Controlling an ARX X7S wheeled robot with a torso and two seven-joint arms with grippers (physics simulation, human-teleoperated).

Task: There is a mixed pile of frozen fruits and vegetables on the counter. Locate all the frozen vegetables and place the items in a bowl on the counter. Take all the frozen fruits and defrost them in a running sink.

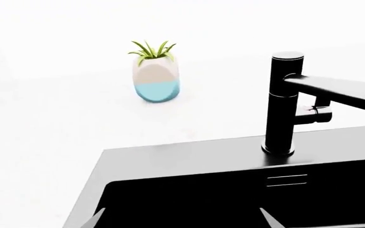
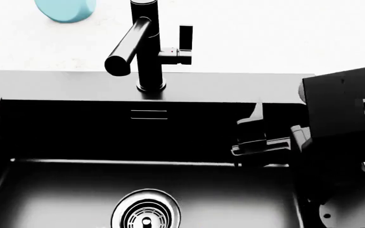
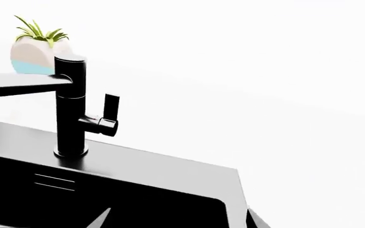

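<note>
Right claw [image 2: 258, 135] seemingly open, empty

The black faucet [image 2: 146, 50] rose at the far middle of the sink [image 2: 55, 190], its spout reaching near-left over the basin. The right gripper [image 2: 258, 137] occupied the basin's right side; the middle lay open.

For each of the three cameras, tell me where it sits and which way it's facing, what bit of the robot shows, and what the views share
Head view: high on the robot, looking down into the sink at the drain and faucet; right gripper at right, a sliver of the left arm at the left edge.
Left wrist view: low over the sink, facing the faucet and planter; only grey fingertips show.
Right wrist view: low over the sink's other end, facing faucet and planter; fingertips only.
Shared: all three see the faucet and planter.
</note>
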